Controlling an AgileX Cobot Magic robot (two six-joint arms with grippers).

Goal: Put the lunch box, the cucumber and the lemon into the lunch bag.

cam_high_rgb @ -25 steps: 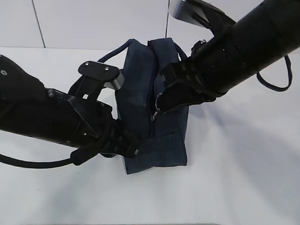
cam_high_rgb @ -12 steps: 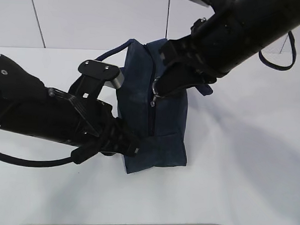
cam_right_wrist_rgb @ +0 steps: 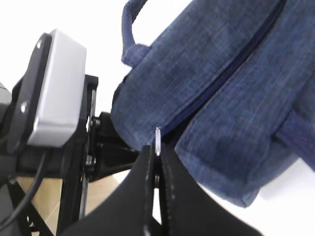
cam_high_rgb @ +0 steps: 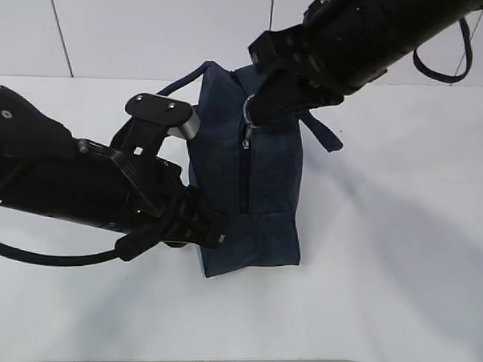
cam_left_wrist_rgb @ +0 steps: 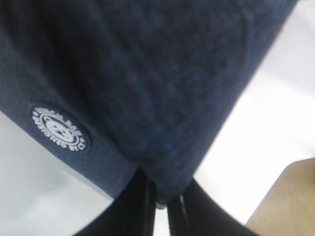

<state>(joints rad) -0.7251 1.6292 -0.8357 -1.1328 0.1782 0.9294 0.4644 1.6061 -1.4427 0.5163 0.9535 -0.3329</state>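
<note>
Bag (cam_high_rgb: pixel 249 189) sits mid-surface, standing on end, zipper line running from twelve down toward six. Right tool (cam_right_wrist_rgb: pixel 156 164) is pressed together on the silver ring pull (cam_high_rgb: pixel 248 111) up at twelve o'clock of the bag. Left tool (cam_left_wrist_rgb: pixel 162 199) is pinching a fold of fabric at the bag's low corner, around seven o'clock, jaws pressed tight just beside the white emblem (cam_left_wrist_rgb: pixel 59 129).

Risk number one, as I read it: that pull is thin metal held edge-on between flat pads, so any sideways tug could let it twist out and slip free. Risk two: the left pinch holds only a small bit of cloth; if it gives, the whole bag lifts or skids across the surface (cam_high_rgb: pixel 382 259) rather than the slider travelling. Risk three: the loose strap (cam_high_rgb: pixel 324 135) near one o'clock lies close to the right arm and could snag.

Box, cucumber and lemon are not visible in any view; whether they are in the bag I cannot tell.
</note>
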